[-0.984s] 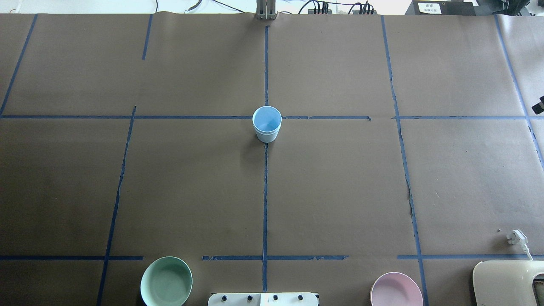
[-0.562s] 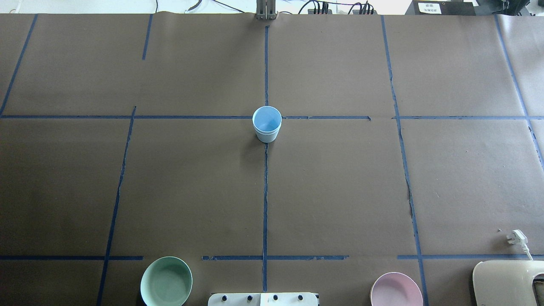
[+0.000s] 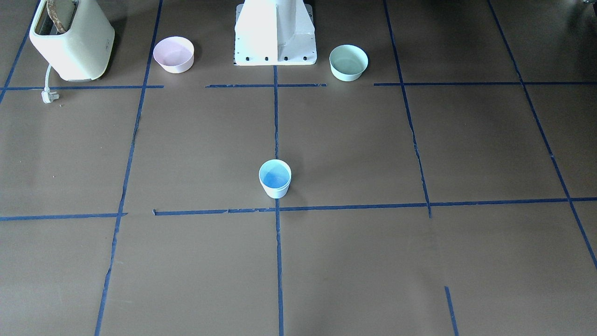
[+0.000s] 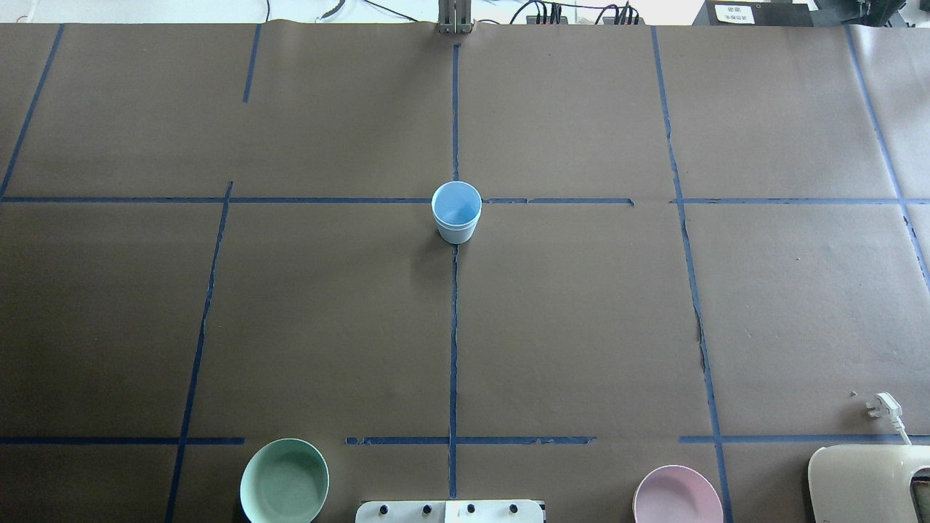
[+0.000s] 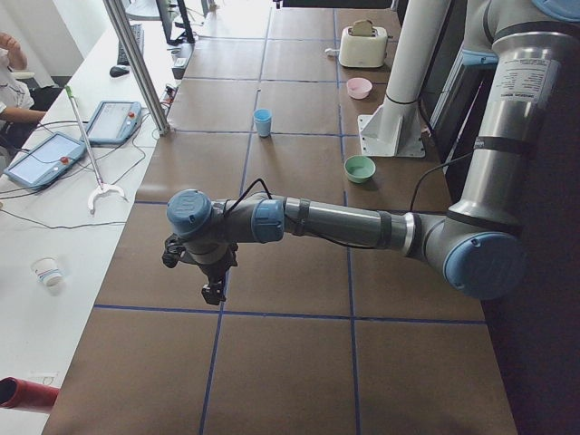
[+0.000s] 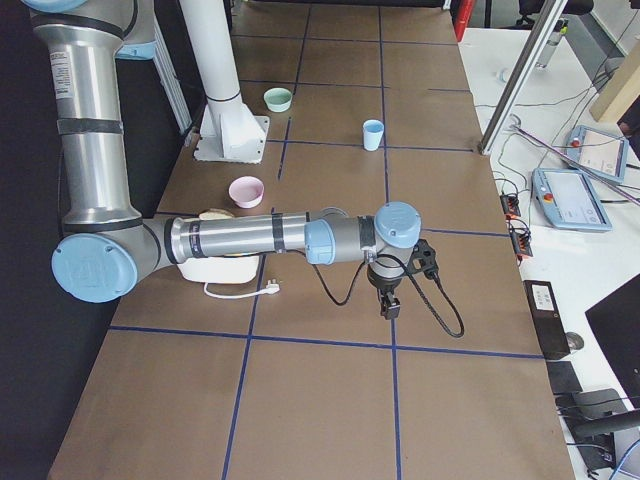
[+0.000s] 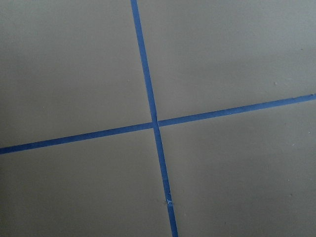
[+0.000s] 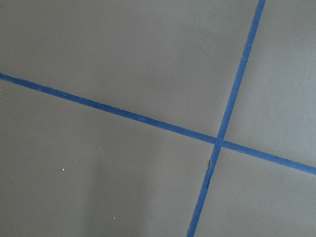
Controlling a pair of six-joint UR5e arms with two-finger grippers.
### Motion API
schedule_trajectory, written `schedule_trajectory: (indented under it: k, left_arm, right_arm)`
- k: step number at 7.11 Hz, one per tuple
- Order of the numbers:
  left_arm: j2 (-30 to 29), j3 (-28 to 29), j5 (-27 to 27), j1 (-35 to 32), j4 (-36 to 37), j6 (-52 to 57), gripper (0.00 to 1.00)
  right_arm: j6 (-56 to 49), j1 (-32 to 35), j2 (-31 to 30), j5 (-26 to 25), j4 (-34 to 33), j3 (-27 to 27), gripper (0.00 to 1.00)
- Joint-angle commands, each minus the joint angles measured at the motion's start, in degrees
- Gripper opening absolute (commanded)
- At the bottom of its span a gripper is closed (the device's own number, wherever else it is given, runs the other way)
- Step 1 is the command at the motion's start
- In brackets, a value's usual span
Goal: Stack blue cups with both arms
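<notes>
- Plainly, in the front-facing view the blue cups (image 3: 275, 179) show as one upright shape on the table (image 3: 419, 261), just beside a crossing of the tape lines (image 3: 277, 208). They are well apart from the pink bowl (image 3: 173, 54) and the mint-green bowl (image 3: 348, 62), and neither arm shows
- From overhead, a stepped band under the rim suggests one cup nested in the other, though I cannot tell for certain
- From the left end, the left arm (image 5: 335, 222) reaches low over bare table, far from the cups; I cannot tell whether its jaws are released or clenched
- From the right end, the right arm (image 6: 250, 235) is posed alike; I cannot tell the state of its jaws either
- Both wrist views show only tape lines and bare table
- The step looks like parking: lift each arm before swinging it, and keep clear of the centre so the stack is not nudged
</notes>
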Motion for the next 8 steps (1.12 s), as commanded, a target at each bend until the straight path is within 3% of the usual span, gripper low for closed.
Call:
schedule_trajectory:
  k: [1,3,8]
  left_arm:
    - [0.65,0.55,-0.17,-0.01,-0.01,0.03,1.0]
    - [0.47,0.38,-0.26,-0.01,0.08,-2.59,1.0]
    - [0.47,-0.32,-0.44,-0.01,-0.09,-4.98,1.0]
  right_arm:
    - [0.0,-0.56,0.05,-0.28,-0.89,0.05,1.0]
    - [-0.09,-1.52,-0.39,-7.0,-1.07,1.8,1.0]
    - [-0.18,-1.53,-3.99,-1.15,-0.63,2.77,1.0]
